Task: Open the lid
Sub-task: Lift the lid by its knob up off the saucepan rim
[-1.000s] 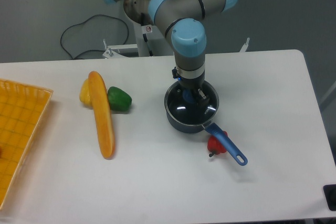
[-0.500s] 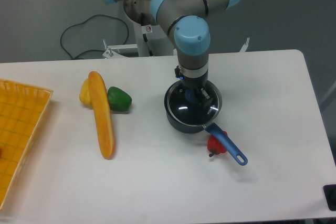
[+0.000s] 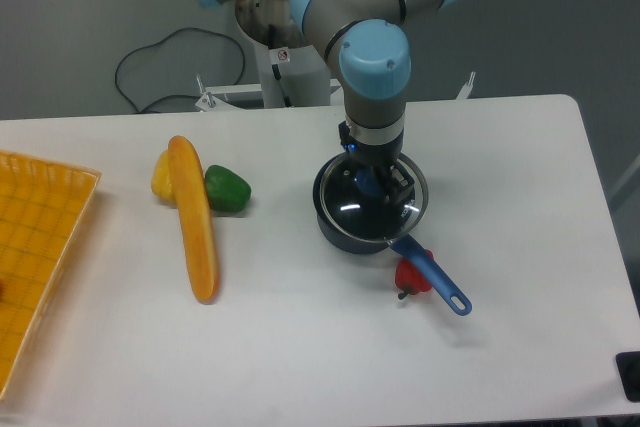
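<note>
The lid (image 3: 404, 209) is a clear glass disc with a thin metal rim, held up in the air above the dark blue saucepan (image 3: 330, 222) at the table's middle. Its rim overhangs the pan's right side a little. My gripper (image 3: 374, 183) comes straight down from above and is shut on the lid's blue knob (image 3: 367, 184), which shows between the fingers. The pan's blue handle (image 3: 432, 275) points toward the front right. The arm hides the far part of the lid.
A red pepper (image 3: 409, 277) lies under the pan's handle. A long baguette (image 3: 194, 217), a yellow pepper (image 3: 161, 176) and a green pepper (image 3: 227, 188) lie to the left. A yellow basket (image 3: 40, 247) stands at the left edge.
The gripper and the lid have shifted up and a little to the right; the lid's rim now reaches past the pan's right wall. The saucepan has stayed in place.
</note>
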Controlling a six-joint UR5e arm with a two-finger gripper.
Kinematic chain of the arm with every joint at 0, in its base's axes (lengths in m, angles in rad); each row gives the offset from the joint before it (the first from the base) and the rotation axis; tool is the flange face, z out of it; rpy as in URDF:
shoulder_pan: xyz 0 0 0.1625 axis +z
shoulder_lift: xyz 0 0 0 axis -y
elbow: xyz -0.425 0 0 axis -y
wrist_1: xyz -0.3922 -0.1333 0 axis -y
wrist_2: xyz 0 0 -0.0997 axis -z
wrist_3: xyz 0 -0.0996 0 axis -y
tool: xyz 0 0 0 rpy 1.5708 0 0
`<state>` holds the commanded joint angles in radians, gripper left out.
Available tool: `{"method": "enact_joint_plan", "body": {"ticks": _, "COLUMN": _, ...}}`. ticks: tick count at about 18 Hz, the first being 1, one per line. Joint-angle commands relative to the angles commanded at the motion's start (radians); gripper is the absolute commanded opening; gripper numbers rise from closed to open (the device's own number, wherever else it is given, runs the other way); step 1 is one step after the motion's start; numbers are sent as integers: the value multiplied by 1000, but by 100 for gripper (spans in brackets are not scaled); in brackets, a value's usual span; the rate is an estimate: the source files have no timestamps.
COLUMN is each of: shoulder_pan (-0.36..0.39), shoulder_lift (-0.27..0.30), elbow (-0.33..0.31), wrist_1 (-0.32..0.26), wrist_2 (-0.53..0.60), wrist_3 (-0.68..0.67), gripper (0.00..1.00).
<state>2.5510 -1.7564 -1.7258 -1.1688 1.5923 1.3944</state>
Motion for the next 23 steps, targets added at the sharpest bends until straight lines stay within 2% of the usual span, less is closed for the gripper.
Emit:
{"method": "enact_joint_plan", "body": {"ticks": 6, "shoulder_pan": -3, "shoulder_lift": -11, "elbow": 25, "wrist_1": -9, "wrist_2": -3, "wrist_3": -29, "gripper": 38}}
{"method": "enact_joint_plan", "body": {"ticks": 15, "shoulder_pan": -41, "shoulder_lift": -72, "elbow": 72, "wrist_1": 0, "wrist_2": 2, "wrist_3": -239, "gripper": 38}}
{"method": "enact_joint_plan", "body": {"ticks": 23, "shoulder_pan": -52, "shoulder_lift": -107, "elbow": 114, "wrist_1": 12, "wrist_2": 5, "wrist_3": -307, "gripper": 36}}
